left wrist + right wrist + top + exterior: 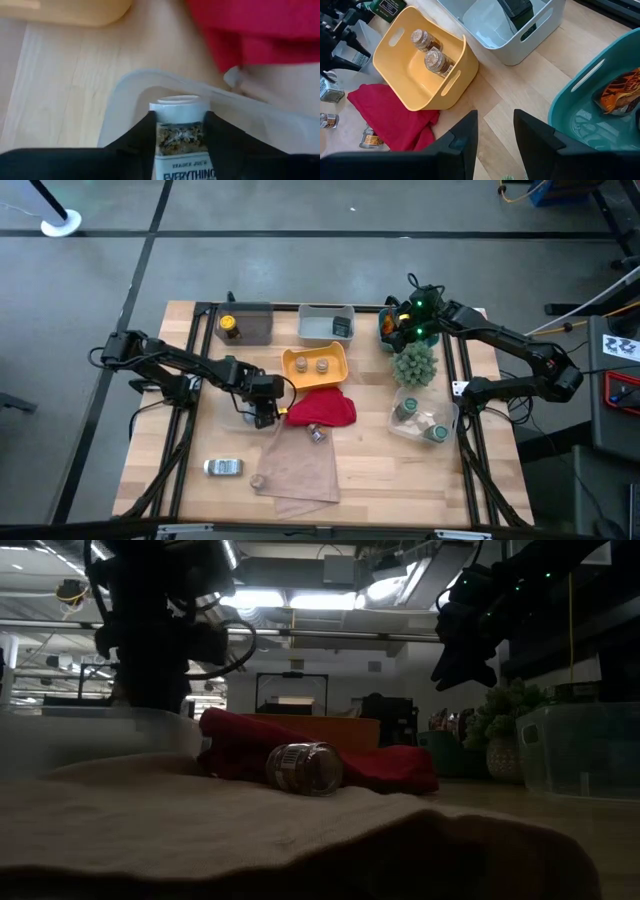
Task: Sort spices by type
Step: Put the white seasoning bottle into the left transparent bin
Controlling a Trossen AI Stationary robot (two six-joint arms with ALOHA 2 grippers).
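My left gripper (180,131) squeezes seasoning jar (181,135) over clear tub (125,95), so it drops with its kind. Right gripper (495,131) waits near teal bin (600,85), fingers apart, holding nothing.

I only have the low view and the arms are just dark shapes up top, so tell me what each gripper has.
Observer: The left gripper is closed on a white-capped jar, over a clear tub.
Operator: Now the right one.
Observer: The right gripper is open and empty, above bare table between the yellow bin and the teal bin.
Operator: Give me the bins' contents.
Observer: The yellow bin holds two tan-topped pots; the teal bin shows an orange sachet.
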